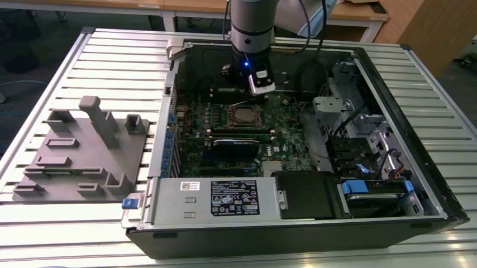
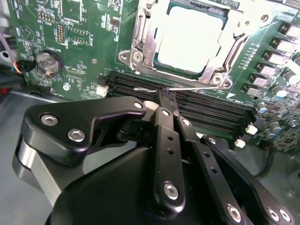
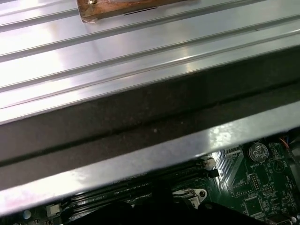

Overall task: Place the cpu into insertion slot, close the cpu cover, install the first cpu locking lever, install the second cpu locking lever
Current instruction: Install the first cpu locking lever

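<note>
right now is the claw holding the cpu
No, in the second wrist view the cpu lies in the insertion slot, apart from the claw.

A dark case wall (image 3: 140, 117) separates ribbed tabletop (image 3: 140, 56) from green circuit board (image 3: 255, 190).

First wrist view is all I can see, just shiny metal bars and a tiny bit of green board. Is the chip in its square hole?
Observer: Yes. In the second wrist view the cpu sits in the insertion slot.
Operator: Is the lid down?
Observer: The cpu cover lies flat around the chip.
Operator: Where's the gripper?
Observer: The gripper is shut, with its tip at a thin metal lever beside the slot.
</note>
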